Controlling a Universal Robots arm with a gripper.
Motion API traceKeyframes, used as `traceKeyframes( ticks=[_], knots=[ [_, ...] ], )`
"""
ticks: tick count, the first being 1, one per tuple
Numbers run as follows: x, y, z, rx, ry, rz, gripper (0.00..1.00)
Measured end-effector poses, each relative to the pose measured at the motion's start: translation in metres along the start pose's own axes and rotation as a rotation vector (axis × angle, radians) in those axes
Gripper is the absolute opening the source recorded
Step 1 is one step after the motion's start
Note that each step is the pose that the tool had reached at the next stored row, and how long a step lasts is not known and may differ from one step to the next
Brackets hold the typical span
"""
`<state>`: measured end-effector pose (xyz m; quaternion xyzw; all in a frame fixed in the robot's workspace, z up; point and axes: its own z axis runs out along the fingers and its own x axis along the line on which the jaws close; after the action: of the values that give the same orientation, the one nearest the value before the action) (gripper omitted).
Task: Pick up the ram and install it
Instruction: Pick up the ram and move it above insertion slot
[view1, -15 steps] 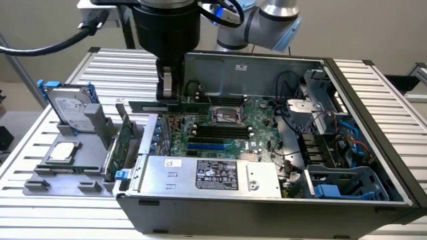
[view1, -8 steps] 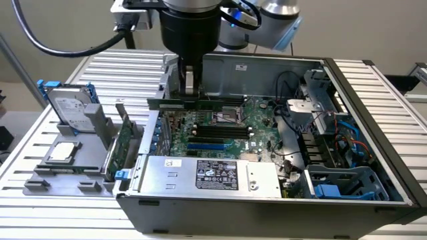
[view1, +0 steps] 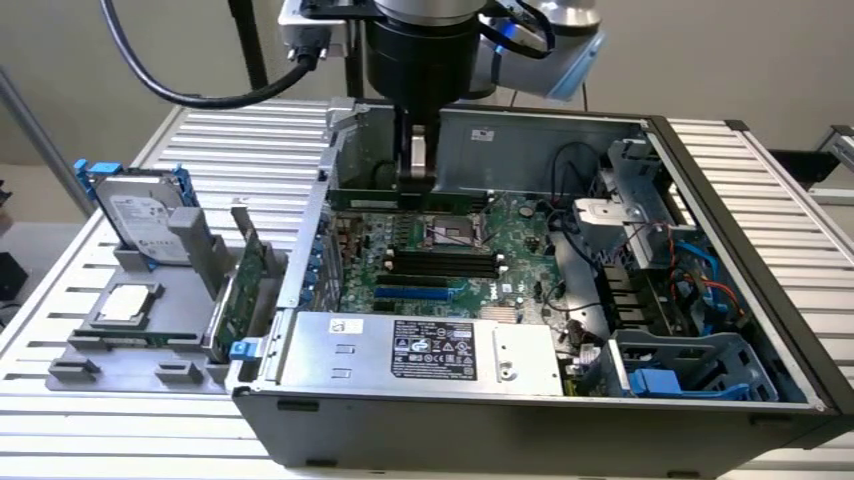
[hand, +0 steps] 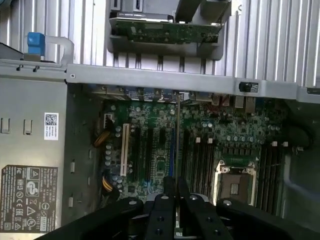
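Closest in, the dark, boxy steel case (view1: 534, 430) sits open on a ribbed aluminium table (view1: 754, 190). Along its front edge is the dull grey metal power supply (view1: 534, 350) with a black label, and beside it a blue-grey plastic drive cage (view1: 707, 360).

Further in lies the flat green motherboard (view1: 514, 225), dotted with small parts. It carries long black memory slots (view1: 441, 263) in a tight row, and past them the square metal-framed socket (view1: 454, 233).

Over the board, the black gripper (hand: 176, 186) has its fingers pinched narrow on the ram (hand: 178, 130). From the wrist view the stick is edge-on, a thin straight line running parallel to the slots. It is held clear above the board and sits in no slot.

To the exterior view's left, outside the case, is a matte grey tray (view1: 80, 372). On it are a square silver processor chip (view1: 123, 303) lying flat, a tall green expansion card (view1: 238, 295) standing on edge, and furthest back a shiny hard drive (view1: 138, 215) propped upright.
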<state>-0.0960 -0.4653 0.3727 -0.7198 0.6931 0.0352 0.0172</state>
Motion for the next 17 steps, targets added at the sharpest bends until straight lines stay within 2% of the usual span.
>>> traceKeyframes(
  ticks=[9,17],
  knots=[
    [-0.021,-0.0298,0.0101,-0.0028,-0.0001,0.0,0.0],
    [-0.048,-0.0479,0.0237,-0.0029,-0.0002,0.0,0.0]
  ],
)
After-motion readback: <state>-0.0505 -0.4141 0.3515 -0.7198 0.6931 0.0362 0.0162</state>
